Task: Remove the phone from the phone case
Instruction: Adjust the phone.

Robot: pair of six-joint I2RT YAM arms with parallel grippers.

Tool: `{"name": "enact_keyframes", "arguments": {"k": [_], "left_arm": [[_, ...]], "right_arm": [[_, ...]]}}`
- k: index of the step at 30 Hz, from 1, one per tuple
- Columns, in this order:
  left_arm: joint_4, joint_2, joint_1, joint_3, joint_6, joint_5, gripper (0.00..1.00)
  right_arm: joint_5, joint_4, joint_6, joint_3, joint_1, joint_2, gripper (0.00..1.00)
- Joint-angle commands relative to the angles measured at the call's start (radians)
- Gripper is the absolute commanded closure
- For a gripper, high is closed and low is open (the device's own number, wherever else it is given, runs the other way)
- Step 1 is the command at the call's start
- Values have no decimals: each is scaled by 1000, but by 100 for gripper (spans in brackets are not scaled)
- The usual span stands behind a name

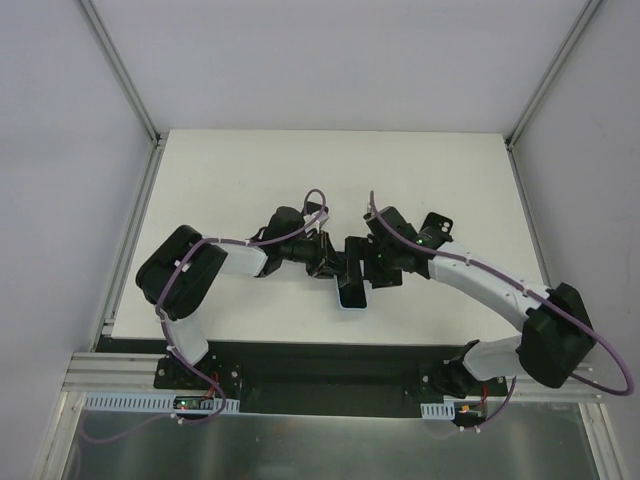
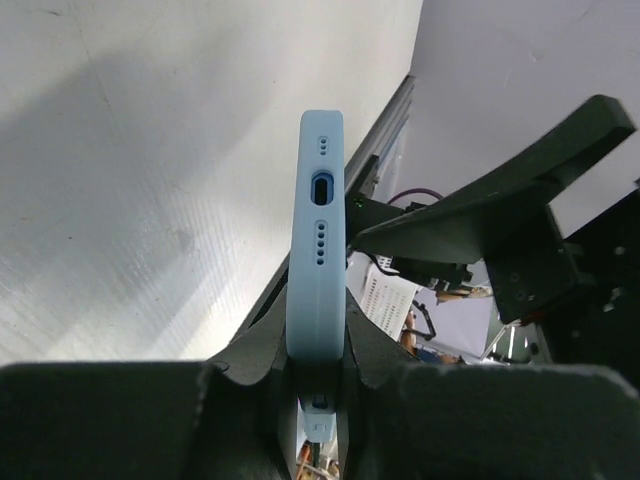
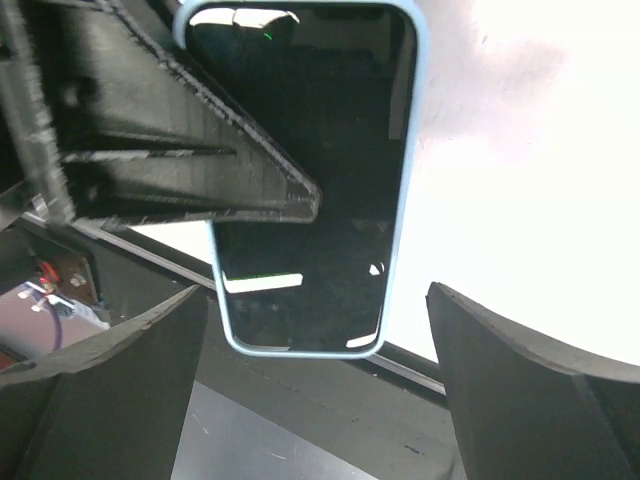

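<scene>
The phone [image 3: 330, 130], a glossy black slab, sits in the pale blue phone case [image 3: 401, 200] and is held up off the white table. In the top view the phone [image 1: 350, 283] hangs between both arms. My left gripper [image 2: 316, 335] is shut on the case's flat sides, and the case [image 2: 320, 290] shows edge-on with its port opening. One left finger [image 3: 180, 160] crosses the screen in the right wrist view. My right gripper [image 3: 315, 300] is open, its fingers wide apart on either side of the phone's lower end and not touching it. In the top view the left gripper [image 1: 333, 264] and right gripper [image 1: 373, 272] flank the phone.
The white table [image 1: 250, 170] is bounded by aluminium rails at the left [image 1: 130, 250] and right. A black base strip [image 1: 330, 362] runs along the near edge under the phone. The right gripper's finger [image 2: 480, 215] stands close beside the case.
</scene>
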Motion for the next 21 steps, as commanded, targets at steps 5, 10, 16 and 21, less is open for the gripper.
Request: {"name": "enact_keyframes", "arguments": {"k": [5,10,16,21], "left_arm": [[409,-64,70,-53,-157,148,100],[453,-101,78,-44,-188,170,100],[463,-126,78,-27,-208,168,100],[470,-130,78,-27,-217,165,100]], "right_arm": [[194,-95,57,-63,-46,-347,9],[264,-159,80,-92,-44,-433,10],[256,-155,82,-101,-26,-410,11],[262,-145,79,-98,-21,-395,11]]}}
